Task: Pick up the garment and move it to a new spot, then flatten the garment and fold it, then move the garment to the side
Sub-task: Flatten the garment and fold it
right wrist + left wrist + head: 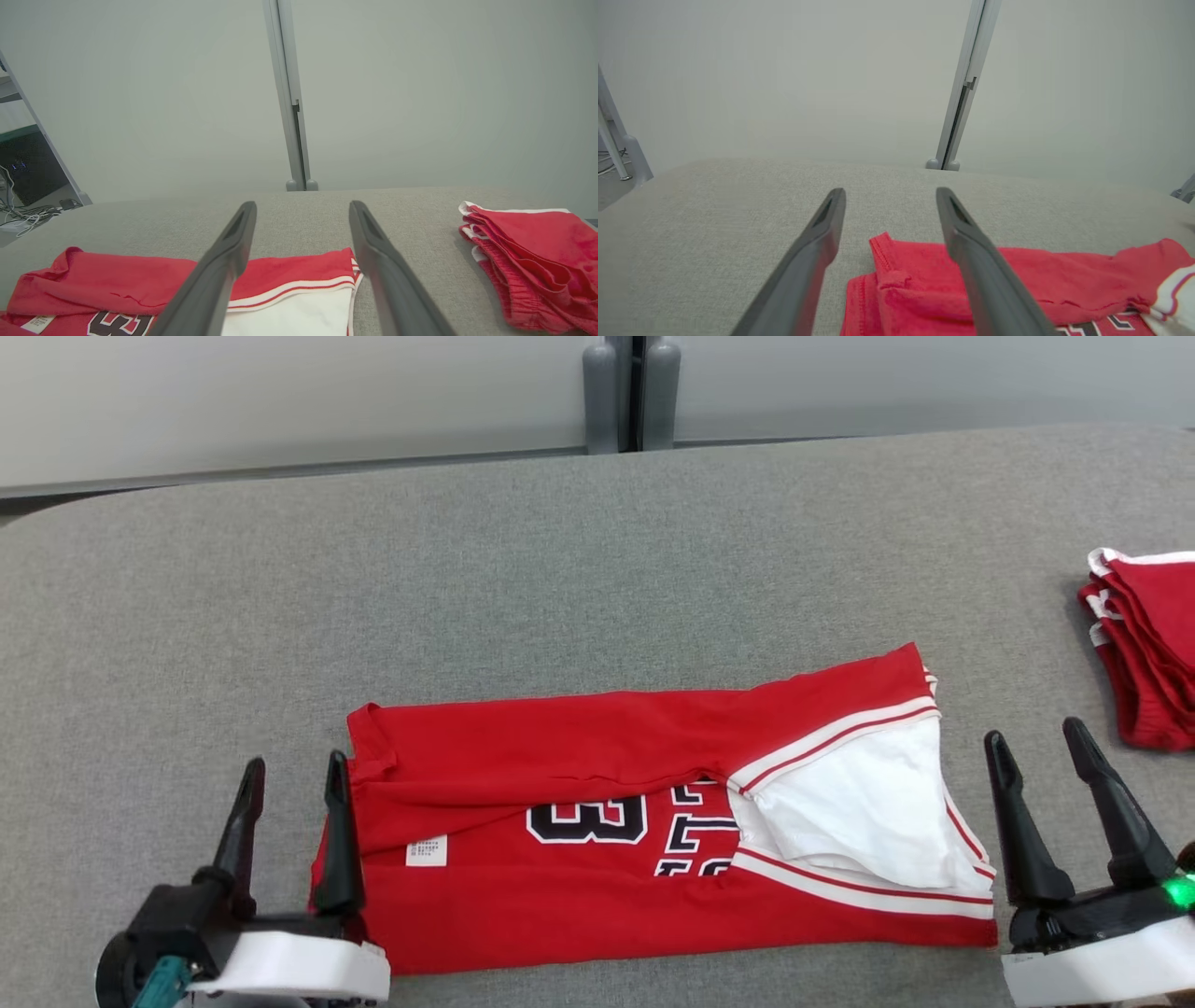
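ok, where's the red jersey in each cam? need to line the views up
Head view: red jersey lies lower centre on the grey table.
Left wrist view: the jersey sits bottom centre, running to the right edge.
Right wrist view: the jersey sits bottom left, reaching to the centre.
Shared landmark: grey post at the table's far edge, top centre in each.
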